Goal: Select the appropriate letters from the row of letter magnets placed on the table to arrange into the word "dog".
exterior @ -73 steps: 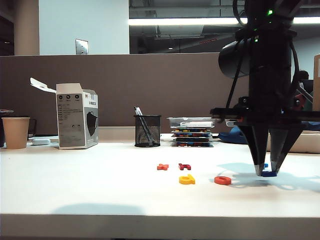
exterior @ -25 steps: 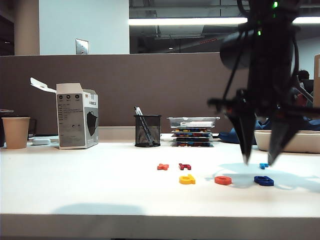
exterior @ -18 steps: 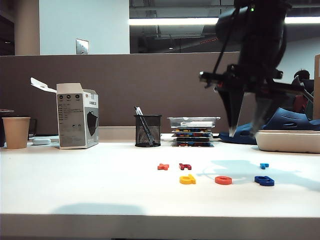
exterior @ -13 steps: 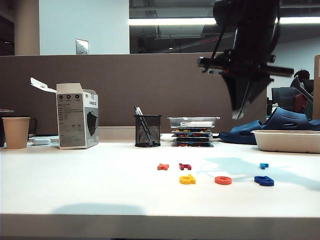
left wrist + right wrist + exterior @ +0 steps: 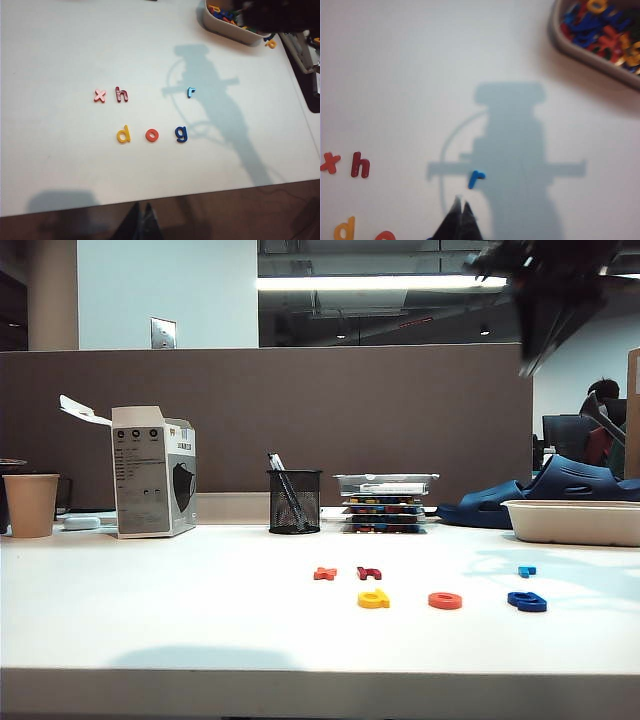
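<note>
Matt white table, plastic letters, my dark pincers above

The table [image 5: 200,620] looks smooth and matt white, taking soft shadows without glare; behind it the partition panel [image 5: 300,420] reads as dull brown cloth or laminate, I cannot tell which. The yellow "d" [image 5: 123,134], orange-red "o" [image 5: 152,135] and dark blue "g" [image 5: 182,133] look like smooth, slightly shiny plastic, as do the dark red "h" [image 5: 121,94] and light blue letter [image 5: 190,91]. The pen holder [image 5: 294,501] is black wire mesh, the cup [image 5: 31,504] plain brown paper, the box [image 5: 152,483] printed cardboard. My right gripper [image 5: 458,212] and left gripper [image 5: 141,220], both pinched together, have dark matt fingertips.
</note>
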